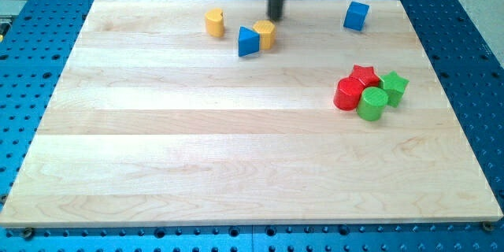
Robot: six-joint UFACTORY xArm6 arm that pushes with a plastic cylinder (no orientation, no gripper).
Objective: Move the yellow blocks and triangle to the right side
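My tip point(275, 18) stood at the far edge of the wooden board point(236, 165), just beyond the yellow hexagonal block point(265, 34) and close to touching it; being a bare rod, it had no fingers to open or close. That block touched the blue triangle point(248, 42) on its left, with the yellow heart point(214, 23) further left. The blue cube point(356, 16) sat far right, while the red star point(363, 75), red cylinder point(346, 94), green cylinder point(372, 104) and green star point(394, 87) clustered at the right.
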